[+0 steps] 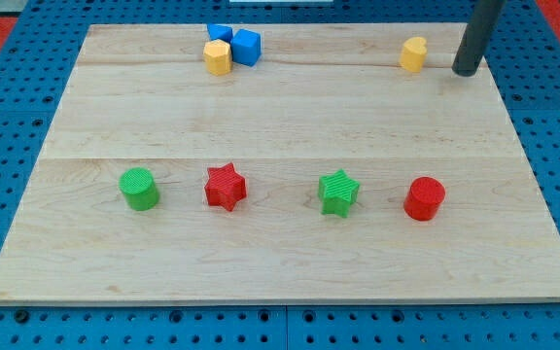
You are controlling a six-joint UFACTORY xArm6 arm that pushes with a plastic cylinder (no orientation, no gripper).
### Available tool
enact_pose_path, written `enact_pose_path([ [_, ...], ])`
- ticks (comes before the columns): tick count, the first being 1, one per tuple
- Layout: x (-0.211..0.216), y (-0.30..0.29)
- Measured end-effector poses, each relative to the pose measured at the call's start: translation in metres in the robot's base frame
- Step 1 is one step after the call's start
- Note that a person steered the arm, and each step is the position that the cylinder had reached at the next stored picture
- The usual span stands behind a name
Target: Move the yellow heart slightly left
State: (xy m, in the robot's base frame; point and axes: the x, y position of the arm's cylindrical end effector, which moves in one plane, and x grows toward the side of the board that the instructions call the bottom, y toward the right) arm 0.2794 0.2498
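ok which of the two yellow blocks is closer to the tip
The yellow heart block near the view's top right, just left of my tip; the yellow hexagonal block sits far left beside the blue blocks.

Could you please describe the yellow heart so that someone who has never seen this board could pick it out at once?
Start at the wooden board and go to its far edge at the view's top right. The yellow heart stands there alone, just left of my tip, apart from it. The only other yellow block, a yellow hexagon, sits top left against two blue blocks.

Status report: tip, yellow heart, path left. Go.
My tip just right of yellow heart, small gap. Heart at board's top right. Path left open; yellow hexagon and blue blocks far left.
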Motion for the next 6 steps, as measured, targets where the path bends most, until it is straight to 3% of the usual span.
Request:
enact_pose_path([
  [1,-0.036,-0.006],
  [3,-0.023,-0.065],
  [6,0.000,-0.092],
])
